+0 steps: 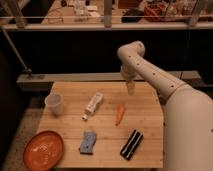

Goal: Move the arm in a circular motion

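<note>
Camera view. The white arm [156, 79] rises from the lower right of the frame, bends at upper centre and hangs down. Its gripper [131, 89], a beige tip, sits over the far edge of the wooden worktop [70, 126], above the carrot [120, 114]; whether it is spread or closed cannot be told. Also on the worktop: cup [54, 104], white tube [93, 105], blue sponge [88, 142], orange plate [43, 149].

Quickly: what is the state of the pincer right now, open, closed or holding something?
Pincer: cannot be told. It hangs at the end of the arm, over the far edge of the table, beyond the carrot.
</note>
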Robot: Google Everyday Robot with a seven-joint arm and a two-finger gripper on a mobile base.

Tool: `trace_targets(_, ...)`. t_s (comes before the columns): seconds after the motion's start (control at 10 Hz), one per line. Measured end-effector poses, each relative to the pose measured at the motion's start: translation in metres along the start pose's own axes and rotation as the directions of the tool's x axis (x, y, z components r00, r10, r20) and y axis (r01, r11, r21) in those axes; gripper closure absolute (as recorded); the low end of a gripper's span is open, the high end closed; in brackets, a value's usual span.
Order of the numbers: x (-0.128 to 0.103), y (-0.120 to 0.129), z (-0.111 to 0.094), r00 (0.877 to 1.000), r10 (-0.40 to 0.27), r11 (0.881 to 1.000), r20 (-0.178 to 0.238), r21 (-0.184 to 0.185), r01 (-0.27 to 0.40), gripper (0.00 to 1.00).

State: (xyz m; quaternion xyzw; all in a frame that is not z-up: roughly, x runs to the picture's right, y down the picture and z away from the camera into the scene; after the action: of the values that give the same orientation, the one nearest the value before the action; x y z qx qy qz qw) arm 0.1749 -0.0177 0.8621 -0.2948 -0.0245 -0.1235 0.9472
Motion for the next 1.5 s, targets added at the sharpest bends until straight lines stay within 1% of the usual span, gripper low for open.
trace_targets(0.1,0.023,0.016,0.003,0.999,0.043,0.999,-0.007,-0.008,-0.043,0.20)
trace_targets(0.2,0.046,0.038,0.006,0.996,0.087,0.996,-0.014,-0.012,-0.088,0.20)
trace_targets(0.3,0.059,0.063,0.006,0.993,0.119,0.993,-0.016,-0.014,-0.120,0.20)
trace_targets(0.5,0.069,0.116,0.003,0.987,0.162,0.987,-0.005,-0.018,-0.162,0.20)
trace_targets(0.6,0.066,0.142,0.000,0.986,0.164,0.986,0.004,-0.022,-0.164,0.20)
trace_targets(0.7,0.058,0.164,-0.003,0.988,0.152,0.988,0.017,-0.026,-0.151,0.20)
trace_targets(0.8,0.049,0.180,-0.006,0.991,0.135,0.991,0.025,-0.028,-0.134,0.20)
trace_targets(0.9,0.033,0.194,-0.010,0.994,0.100,0.995,0.040,-0.029,-0.099,0.20)
trace_targets(1.0,0.012,0.205,-0.014,0.997,0.056,0.998,0.056,-0.026,-0.055,0.20)
trace_targets(1.1,-0.010,0.211,-0.019,0.998,0.016,1.000,0.068,-0.022,-0.014,0.20)
trace_targets(1.2,-0.038,0.216,-0.024,0.996,-0.032,0.999,0.084,-0.014,0.034,0.20)
trace_targets(1.3,-0.069,0.220,-0.031,0.991,-0.089,0.996,0.102,-0.005,0.090,0.20)
trace_targets(1.4,-0.096,0.222,-0.036,0.983,-0.138,0.990,0.123,0.006,0.139,0.20)
trace_targets(1.5,-0.116,0.223,-0.041,0.974,-0.179,0.984,0.140,0.015,0.179,0.20)
